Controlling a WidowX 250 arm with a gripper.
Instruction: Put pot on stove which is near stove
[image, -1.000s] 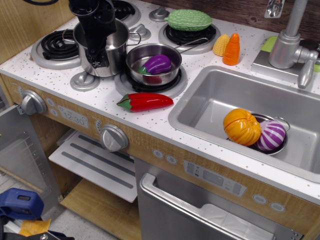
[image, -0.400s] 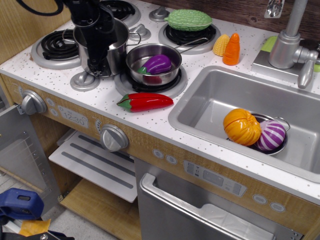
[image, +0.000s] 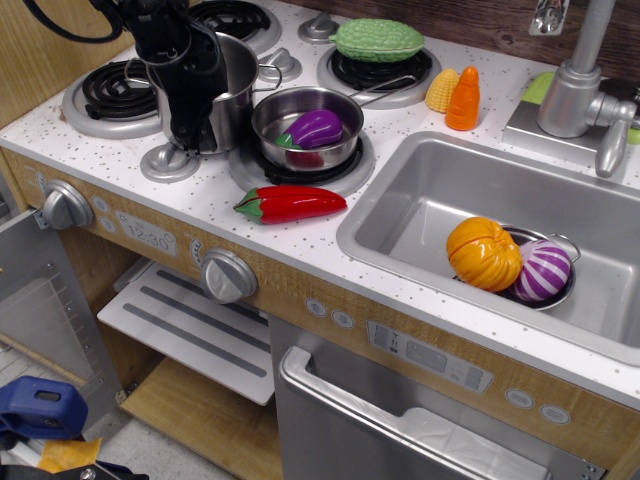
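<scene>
While a red pepper (image: 290, 204) lies nearest on the counter, a steel pan (image: 305, 125) behind it holds a purple eggplant (image: 317, 128). Left of the pan stands the pot (image: 236, 88), between burners, beside the front-left stove (image: 105, 97). The black gripper (image: 192, 125) covers its near wall; whether it grasps cannot be told.

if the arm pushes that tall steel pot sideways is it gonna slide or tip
Probably slides: the pot has a flat base and the speckled counter looks smooth. It is tall, so a high push might tip it. Its shiny wall looks rigid but possibly slippery for the end effector.
</scene>
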